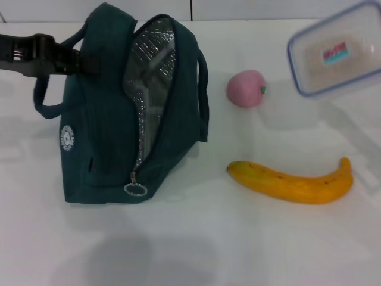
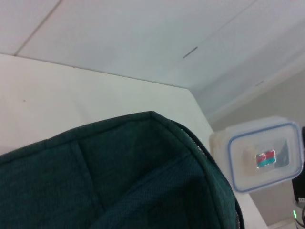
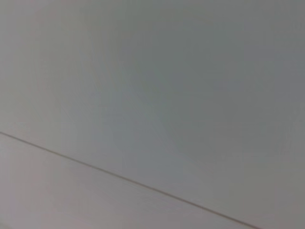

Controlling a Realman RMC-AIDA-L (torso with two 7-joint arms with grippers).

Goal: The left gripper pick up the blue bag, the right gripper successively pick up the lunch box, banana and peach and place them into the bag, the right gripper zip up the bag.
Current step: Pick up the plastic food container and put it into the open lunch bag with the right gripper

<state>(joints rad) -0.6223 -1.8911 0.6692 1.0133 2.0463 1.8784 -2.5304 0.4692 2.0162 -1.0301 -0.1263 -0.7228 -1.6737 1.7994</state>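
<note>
left claw at the bag, box aloft

the black two-fingered left gripper is clamped on the upper left side of the dark teal fabric blue bag, unzipped, foil lining showing. well to its right, the clear blue-rimmed lunch box is tilted off the white table, pink round peach and yellow curved banana below it. the right gripper is out of sight

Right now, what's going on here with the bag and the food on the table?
The left gripper is at the upper left side of the blue bag, by its handle; the bag stands on the white table with its zipper open and foil lining showing. The lunch box is tilted at the far right, seemingly lifted, though the right gripper is out of view. The peach and the banana lie on the table, not yet packed.
</note>
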